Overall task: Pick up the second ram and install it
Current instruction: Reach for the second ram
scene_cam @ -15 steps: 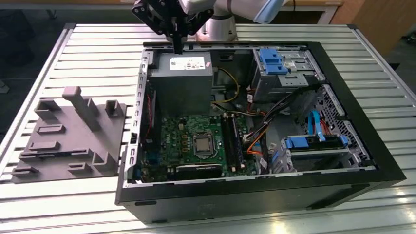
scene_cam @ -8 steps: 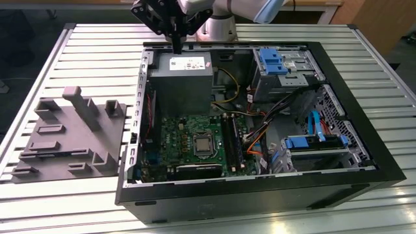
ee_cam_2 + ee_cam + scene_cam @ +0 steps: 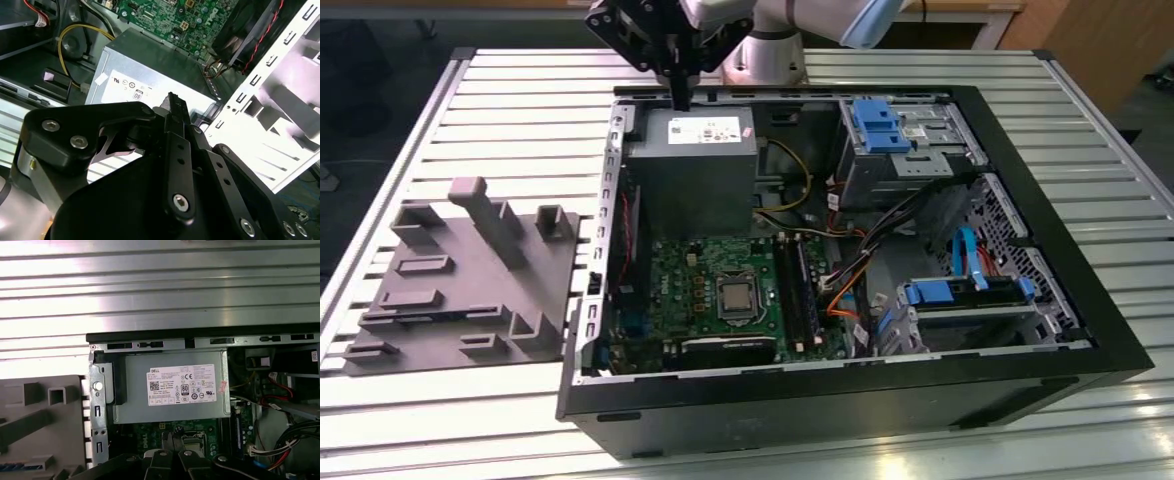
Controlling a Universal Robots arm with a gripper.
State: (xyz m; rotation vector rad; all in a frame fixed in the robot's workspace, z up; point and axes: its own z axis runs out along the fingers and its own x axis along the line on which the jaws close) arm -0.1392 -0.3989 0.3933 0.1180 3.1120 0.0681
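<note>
Gripper (image 3: 680,100) hangs over the far edge of the case (image 3: 827,395), just above the power supply (image 3: 694,160). In the second wrist view we see its fingers (image 3: 176,145) pressed together, with nothing between them. We take the second ram (image 3: 801,290) to be the stick lying in the long holder of the grey tray; the grey tray (image 3: 454,290) lies beside the case.
</note>
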